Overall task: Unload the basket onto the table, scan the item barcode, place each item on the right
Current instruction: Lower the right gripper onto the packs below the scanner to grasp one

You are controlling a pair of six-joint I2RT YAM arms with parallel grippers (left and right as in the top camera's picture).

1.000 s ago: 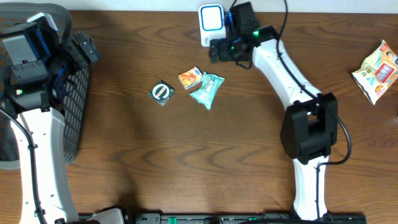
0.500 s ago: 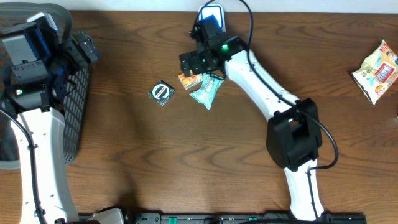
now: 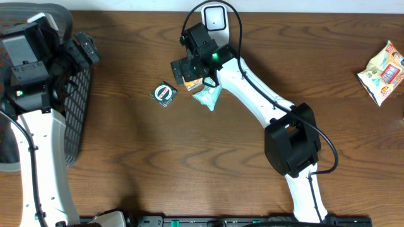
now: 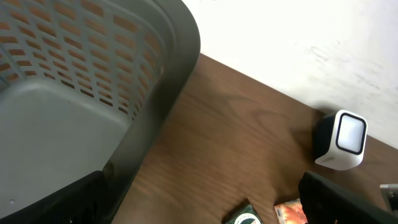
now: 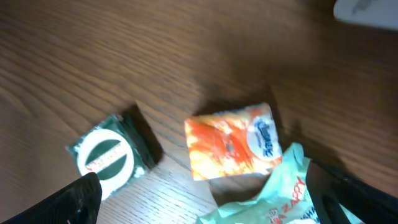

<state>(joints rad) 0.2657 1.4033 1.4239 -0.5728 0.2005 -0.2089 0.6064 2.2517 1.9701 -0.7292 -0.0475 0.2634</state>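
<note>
Overhead, my right gripper (image 3: 185, 68) hovers with its jaws spread wide and nothing between them, directly above the orange packet (image 3: 193, 81). Right wrist view shows that packet (image 5: 231, 142) lying flat on the wooden table (image 5: 124, 56), its lower right corner touching the teal packet (image 5: 277, 200), while the green square item (image 5: 109, 157) lies apart to its left. The white scanner (image 3: 214, 17) stands near the table's far edge, just beyond my right wrist. My left gripper (image 3: 85, 50) is released too, empty, held over the grey basket (image 3: 77, 107).
</note>
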